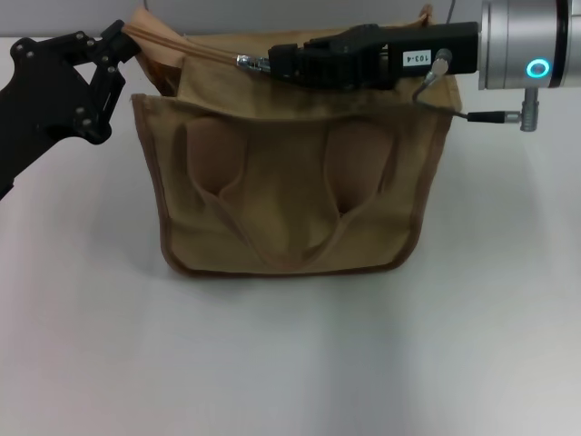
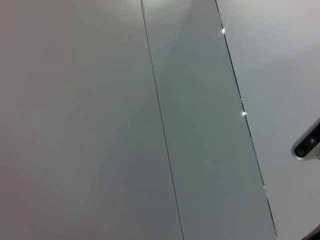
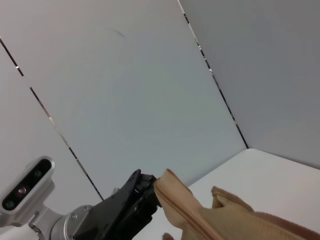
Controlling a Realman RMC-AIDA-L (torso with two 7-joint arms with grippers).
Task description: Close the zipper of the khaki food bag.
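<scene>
The khaki food bag (image 1: 290, 195) stands upright on the white table, one looped handle facing me. The zipper (image 1: 195, 48) runs along its top, with the silver slider (image 1: 247, 62) about mid-length. The part to the slider's left looks zipped; the part to its right is hidden under the arm. My right gripper (image 1: 272, 62) reaches in from the right and is shut on the slider's pull tab. My left gripper (image 1: 127, 41) is shut on the bag's top left end and holds it taut. The right wrist view shows the left gripper (image 3: 147, 195) pinching that fabric end (image 3: 172, 197).
The white table (image 1: 290, 363) spreads in front of and beside the bag. A grey panelled wall (image 2: 150, 120) stands behind. The right arm's silver wrist (image 1: 531, 41) and its cable (image 1: 445, 104) hang over the bag's right top corner.
</scene>
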